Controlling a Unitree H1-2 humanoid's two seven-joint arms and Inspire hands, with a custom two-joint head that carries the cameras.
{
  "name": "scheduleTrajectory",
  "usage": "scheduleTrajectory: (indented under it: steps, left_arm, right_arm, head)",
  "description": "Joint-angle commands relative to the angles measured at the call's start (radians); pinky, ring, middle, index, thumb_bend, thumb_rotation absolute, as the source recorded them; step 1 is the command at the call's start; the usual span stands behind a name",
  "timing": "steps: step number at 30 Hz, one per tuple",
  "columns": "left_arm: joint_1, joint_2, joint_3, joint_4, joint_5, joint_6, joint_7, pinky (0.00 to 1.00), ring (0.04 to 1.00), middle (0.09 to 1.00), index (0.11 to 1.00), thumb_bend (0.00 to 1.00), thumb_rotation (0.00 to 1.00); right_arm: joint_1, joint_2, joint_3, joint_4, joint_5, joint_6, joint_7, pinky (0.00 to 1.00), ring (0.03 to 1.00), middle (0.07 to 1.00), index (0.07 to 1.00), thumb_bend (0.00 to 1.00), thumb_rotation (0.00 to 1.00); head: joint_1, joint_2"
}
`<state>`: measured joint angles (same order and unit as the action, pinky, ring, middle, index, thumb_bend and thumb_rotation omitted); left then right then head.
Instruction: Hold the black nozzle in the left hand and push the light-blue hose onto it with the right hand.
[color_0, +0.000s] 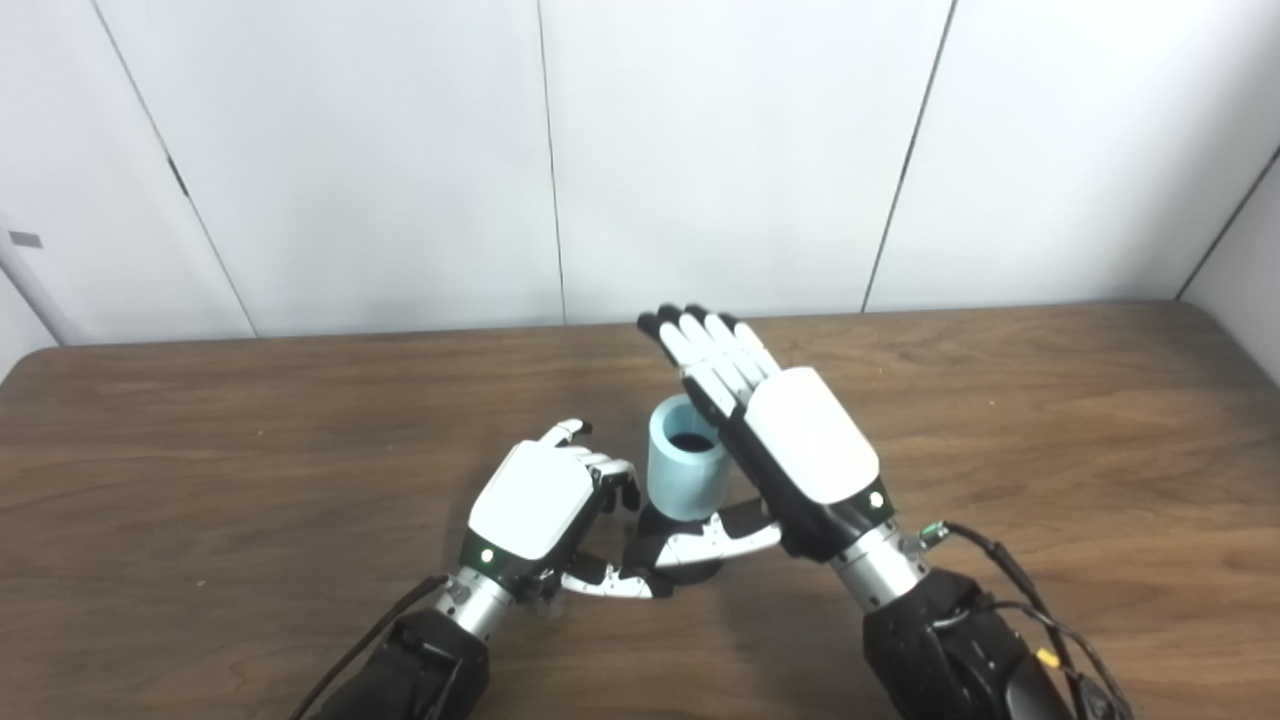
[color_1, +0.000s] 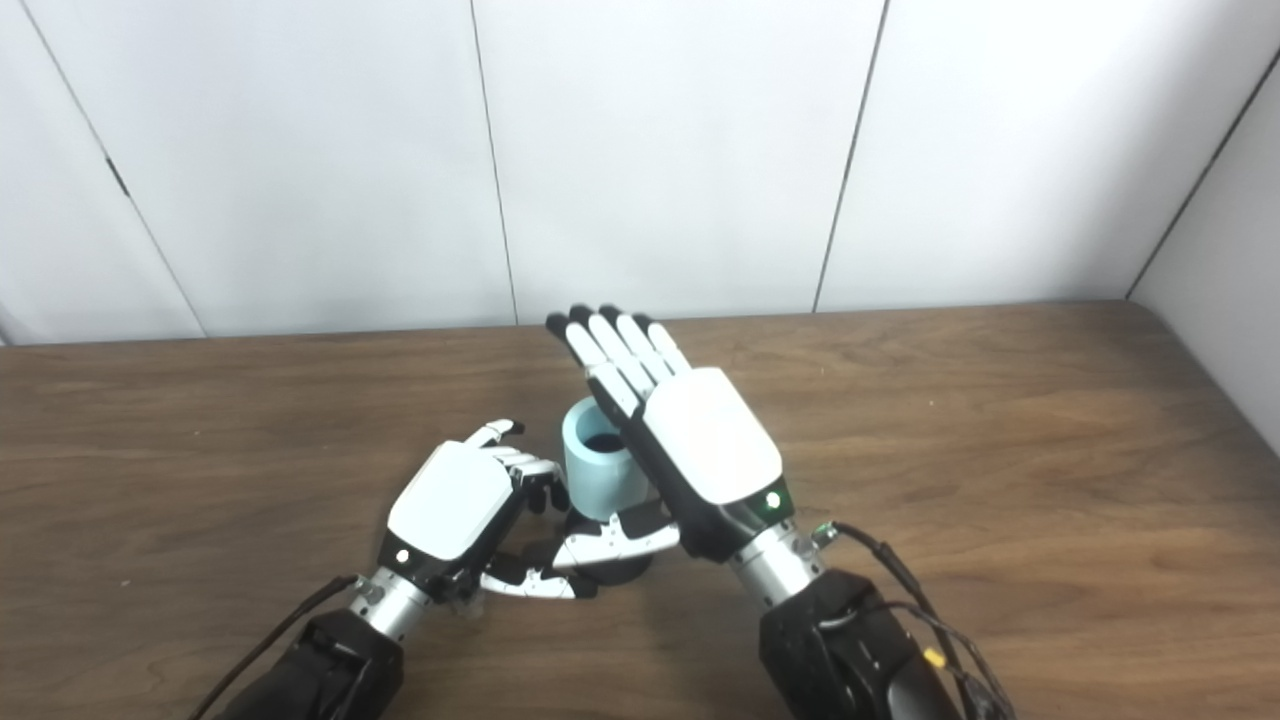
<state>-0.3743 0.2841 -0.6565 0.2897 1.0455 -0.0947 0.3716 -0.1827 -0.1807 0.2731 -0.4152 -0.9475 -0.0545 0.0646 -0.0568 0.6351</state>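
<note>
**While Blue Tube Sits on Black Part: Push Straight Down**

Because of the high, wide view, hard to be sure of every touch. Going left to right:

Left hand (color_0: 535, 510) low on the brown table (color_0: 200, 480), back turned up, fingers (color_0: 610, 470) curled in beside the blue hose (color_0: 685, 460). Thumb reaching out along the black nozzle (color_0: 660, 560) at the bottom. Looks closed around the nozzle base, though the real hold is mostly hidden under the hand.

Short blue hose standing up straight in the middle, right on top of the black nozzle, open end facing up. Cannot tell how far down it already sits.

Right hand (color_0: 790, 450) tilted up beside the hose, fingers long, flat and together, pointing away toward the wall. Thumb stretched low toward the nozzle. Flat and open, wrapped around nothing, just next to the hose or leaning on its side.

For doing this step well, probably best:
- Keep the left hand tight and still, so the nozzle cannot slide.
- Bring the right hand over the top of the hose, not the side.
- Push straight down, slow and even.
- Watch for tipping. A side push could knock the hose off.
</note>
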Motion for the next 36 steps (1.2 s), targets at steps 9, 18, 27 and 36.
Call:
scheduleTrajectory:
  steps: [9,18,27,36]
  left_arm:
    - [0.109,-0.019,-0.049,0.118,0.023,0.006,-0.025,0.83,0.477,0.413,0.476,0.5,0.0]
    - [0.115,-0.019,-0.02,0.09,-0.003,0.022,-0.057,0.84,0.48,0.403,0.486,0.5,0.0]
    - [0.128,-0.006,0.031,0.012,-0.027,0.058,-0.148,0.86,0.478,0.384,0.512,0.5,0.0]
    - [0.14,-0.012,0.072,-0.022,-0.067,0.048,-0.164,0.86,0.469,0.417,0.528,0.5,0.0]
  right_arm:
    - [-0.053,0.015,-0.049,-0.057,0.039,-0.041,-0.038,1.0,1.0,1.0,1.0,0.98,0.87]
    - [-0.018,0.05,-0.16,-0.005,0.212,-0.062,-0.136,0.99,1.0,1.0,1.0,0.99,0.94]
    - [0.064,0.172,-0.264,0.105,0.718,-0.159,-0.201,0.95,0.97,0.971,0.926,0.52,0.83]
    - [0.116,0.167,-0.307,0.198,0.949,-0.176,-0.147,0.69,0.773,0.802,0.776,0.29,0.33]
  head:
    - [0.0,0.003]
    - [0.005,0.003]
    - [0.0,0.005]
    - [0.001,0.007]
